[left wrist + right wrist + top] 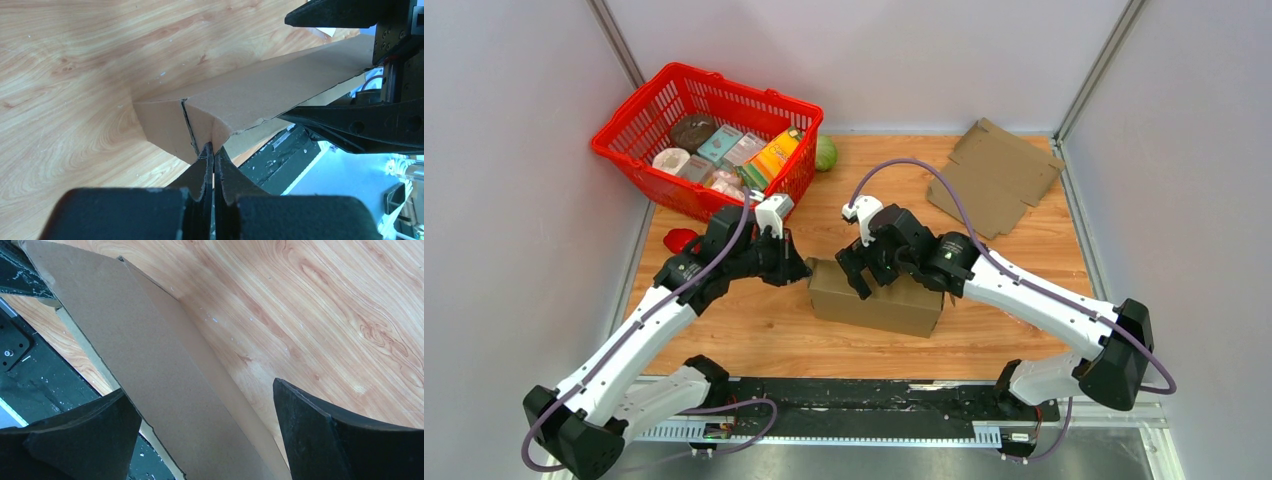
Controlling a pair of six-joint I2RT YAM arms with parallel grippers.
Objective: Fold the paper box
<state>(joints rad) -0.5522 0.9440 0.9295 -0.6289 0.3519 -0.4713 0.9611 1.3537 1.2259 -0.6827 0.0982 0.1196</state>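
Observation:
The brown paper box [879, 298] stands partly formed in the middle of the wooden table. My left gripper [802, 270] is at its left end, shut on a corner flap; in the left wrist view the fingertips [206, 152] pinch the cardboard [260, 90] where two panels meet. My right gripper [861, 275] is open, straddling the box's top edge near the same end. In the right wrist view its fingers [340, 435] stand wide apart, one on each side of the tilted box panel [150, 365], without touching it. The right gripper's fingers [360, 127] also show in the left wrist view.
A red basket [707, 140] of groceries stands at the back left, with a green round item [826, 153] beside it. A flat unfolded cardboard blank [994, 175] lies at the back right. A small red object [681, 240] sits by the left arm. A black rail [874, 400] runs along the near edge.

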